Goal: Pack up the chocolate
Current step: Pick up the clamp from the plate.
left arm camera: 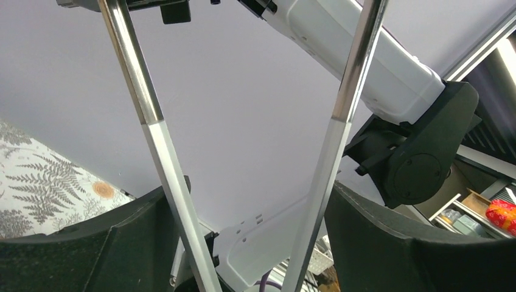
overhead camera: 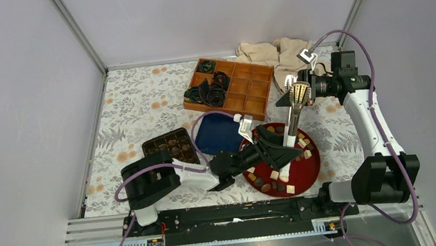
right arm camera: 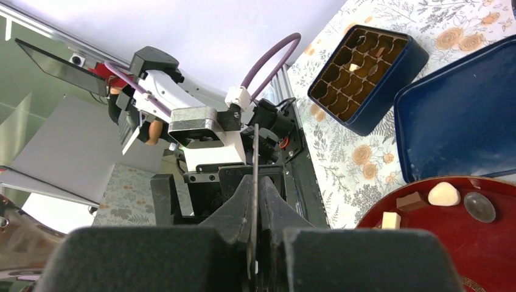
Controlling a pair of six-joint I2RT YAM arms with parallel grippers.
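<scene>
Right gripper (right arm camera: 254,204): fingers pressed together on the slotted head end of the tongs (overhead camera: 292,128). The tongs slant down from there, and their white handle end is in the air above the red plate (overhead camera: 313,177).

Left gripper (overhead camera: 284,148): I see its fingers (left arm camera: 91,249) spread wide, with one tong arm just inside each. I cannot tell whether they touch.

The plate sits at the tabletop's near edge, right of middle, with cream and brown pieces scattered over it. A blue lid (overhead camera: 216,132) lies just beside the plate's far-left rim. A blue tin (overhead camera: 163,146) with dividers lies left of the lid, a few pieces in its cells.

A wooden tray (overhead camera: 249,89) holding black paper cups (overhead camera: 209,90) lies toward the far edge, and a cloth (overhead camera: 269,53) is bunched behind it near the far-right corner.

Bare floral cover shows along the left edge and to the right of the plate.
</scene>
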